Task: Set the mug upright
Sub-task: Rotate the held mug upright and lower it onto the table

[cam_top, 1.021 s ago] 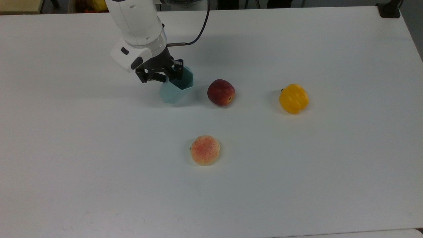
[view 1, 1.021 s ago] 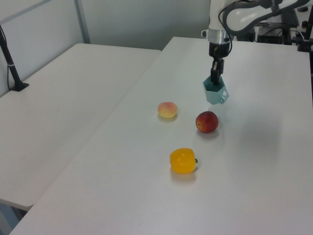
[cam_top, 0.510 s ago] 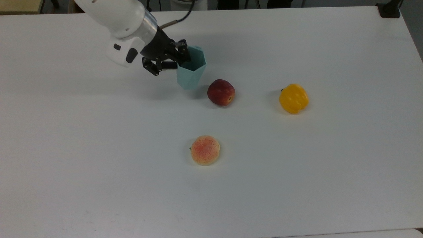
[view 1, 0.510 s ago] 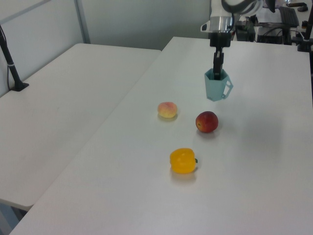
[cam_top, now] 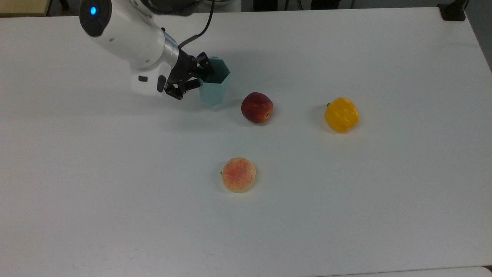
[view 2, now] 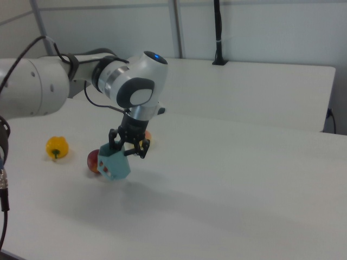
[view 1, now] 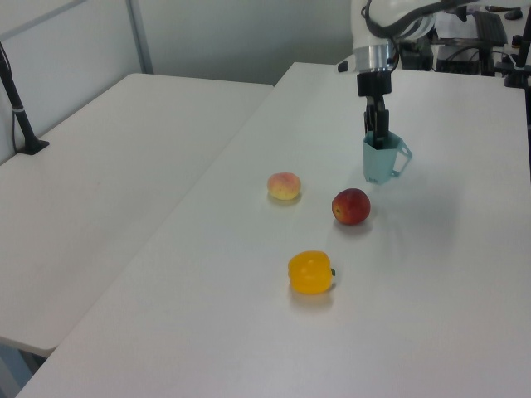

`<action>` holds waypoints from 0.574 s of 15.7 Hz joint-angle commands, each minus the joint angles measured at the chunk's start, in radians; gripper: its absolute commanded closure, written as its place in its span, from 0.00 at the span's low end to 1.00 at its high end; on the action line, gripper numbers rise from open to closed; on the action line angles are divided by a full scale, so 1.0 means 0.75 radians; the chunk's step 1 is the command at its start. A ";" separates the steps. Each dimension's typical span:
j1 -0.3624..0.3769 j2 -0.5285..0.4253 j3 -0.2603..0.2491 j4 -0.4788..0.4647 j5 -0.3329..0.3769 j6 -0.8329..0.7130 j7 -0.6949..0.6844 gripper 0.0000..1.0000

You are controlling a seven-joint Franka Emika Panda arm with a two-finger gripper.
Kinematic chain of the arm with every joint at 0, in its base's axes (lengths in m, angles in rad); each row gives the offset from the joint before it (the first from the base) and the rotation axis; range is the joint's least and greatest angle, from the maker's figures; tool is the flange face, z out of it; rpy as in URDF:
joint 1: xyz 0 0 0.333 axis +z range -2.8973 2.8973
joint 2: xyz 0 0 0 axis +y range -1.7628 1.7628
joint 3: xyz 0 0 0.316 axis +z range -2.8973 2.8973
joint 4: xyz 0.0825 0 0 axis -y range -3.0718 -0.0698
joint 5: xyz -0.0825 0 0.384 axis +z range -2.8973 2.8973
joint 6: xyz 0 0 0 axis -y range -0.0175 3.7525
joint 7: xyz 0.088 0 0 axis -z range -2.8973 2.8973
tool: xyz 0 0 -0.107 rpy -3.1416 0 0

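The mug (cam_top: pixel 213 87) is held mouth-up, somewhat tilted, above the white table (cam_top: pixel 346 192), its handle toward the left view's right, just beside the red apple (cam_top: pixel 257 107). The gripper (cam_top: pixel 196 79) is clamped on its rim, 1 finger inside the mouth and 1 outside. Farther off lie the yellow pepper (cam_top: pixel 341 114) and the peach (cam_top: pixel 238 175), well apart.

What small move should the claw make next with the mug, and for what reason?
Probably lower it upright onto the table, then open and lift away. In the left view the mug is nearly upright but still held above the table, mouth up, with the claw gripping its rim. The red fruit sits close by, so a straight upward retreat seems safest.
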 commanded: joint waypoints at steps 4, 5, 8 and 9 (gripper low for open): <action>-0.007 0.092 -0.045 0.012 -0.024 -0.021 -0.124 1.00; -0.007 0.094 -0.045 0.012 -0.026 -0.021 -0.124 1.00; -0.007 0.094 -0.045 0.012 -0.024 -0.023 -0.106 0.85; -0.009 0.092 -0.045 0.012 -0.022 -0.025 -0.100 0.58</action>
